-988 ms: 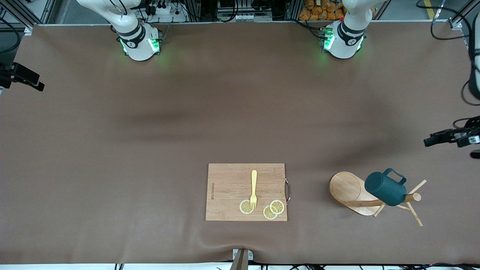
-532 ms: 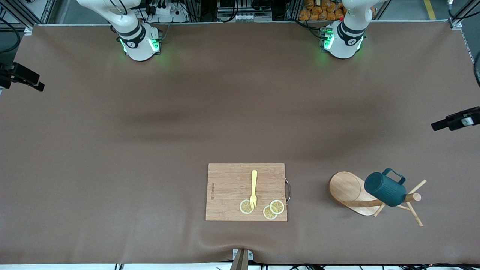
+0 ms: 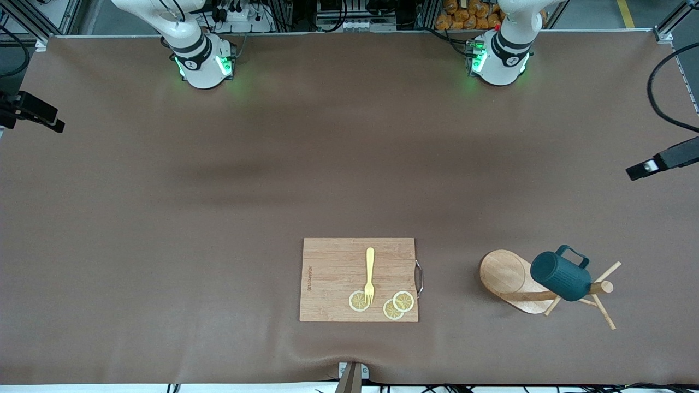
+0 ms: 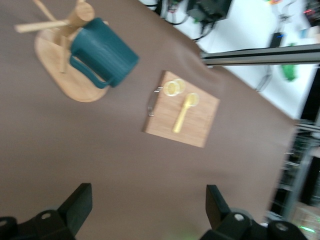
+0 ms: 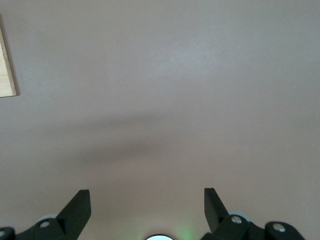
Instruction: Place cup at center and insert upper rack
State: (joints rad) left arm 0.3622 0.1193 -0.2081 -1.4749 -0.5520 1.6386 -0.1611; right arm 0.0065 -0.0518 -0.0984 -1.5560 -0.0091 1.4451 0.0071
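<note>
The dark teal ribbed cup [image 3: 561, 275] [image 4: 102, 54] hangs tilted on a peg of the upper rack [image 3: 505, 274] [image 4: 57, 70]. This wooden mug tree stands upright near the front camera, toward the left arm's end of the table. Its thin pegs [image 3: 603, 312] splay out past the cup. High over the bare table, my left gripper [image 4: 148, 200] hangs open and empty, apart from the cup; a dark part of it [image 3: 662, 162] shows at the table's edge. My right gripper [image 5: 146, 200] is open and empty too, above bare table.
A rectangular wooden cutting board [image 3: 333, 262] [image 4: 197, 127] with a metal handle lies near the front edge, beside the rack. On it are a yellow fork [image 3: 369, 273] and three lemon slices [image 3: 403, 301]. A brown cloth [image 3: 218, 218] covers the table.
The left arm's dark hand at the table's edge has drifted toward the robots' side. The cup, rack, board and right arm have not moved.
</note>
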